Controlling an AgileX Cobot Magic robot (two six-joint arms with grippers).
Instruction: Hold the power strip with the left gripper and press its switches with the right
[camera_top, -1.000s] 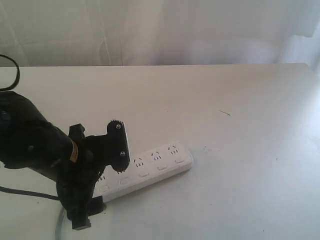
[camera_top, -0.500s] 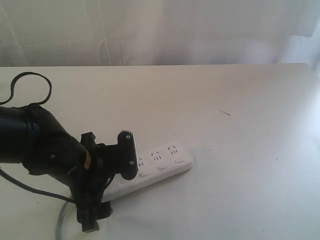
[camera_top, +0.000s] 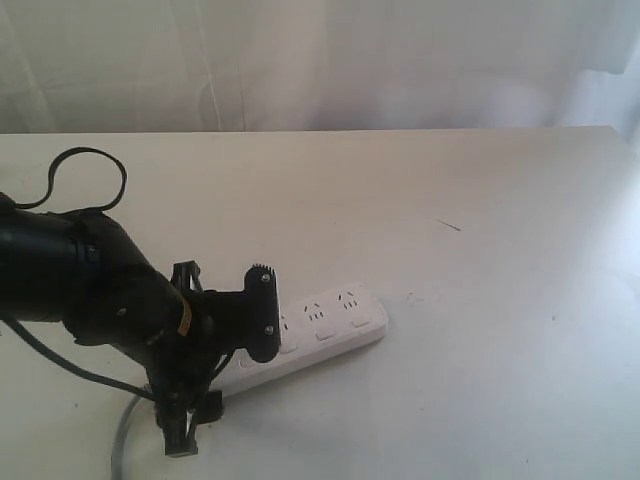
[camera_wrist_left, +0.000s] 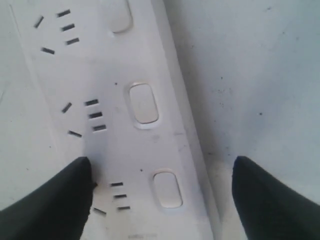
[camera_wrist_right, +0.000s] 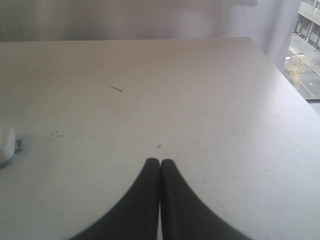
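Observation:
The white power strip (camera_top: 335, 322) lies slanted on the table, its near half hidden under my left arm. My left gripper (camera_top: 222, 372) hangs over it, open, with one serrated jaw plate on each side of the bar. In the left wrist view the strip (camera_wrist_left: 115, 145) runs between the black fingertips (camera_wrist_left: 70, 190) of that gripper (camera_wrist_left: 161, 162); one tip overlaps the socket side, the other stands off the button-side edge. The white switches (camera_wrist_left: 143, 103) show beside the sockets. My right gripper (camera_wrist_right: 160, 162) is shut on nothing, above bare table, with only the strip's rounded end (camera_wrist_right: 5, 142) visible.
The grey cord (camera_top: 120, 445) trails off the strip's near end toward the front edge. A looped black cable (camera_top: 88, 165) rises from the left arm. A small dark scratch (camera_top: 450, 226) marks the white table (camera_top: 480, 300). A pale curtain hangs behind.
My left arm has shifted right and lowered over the strip, bringing the upper jaw plate down closer to the bar. The strip has not moved.

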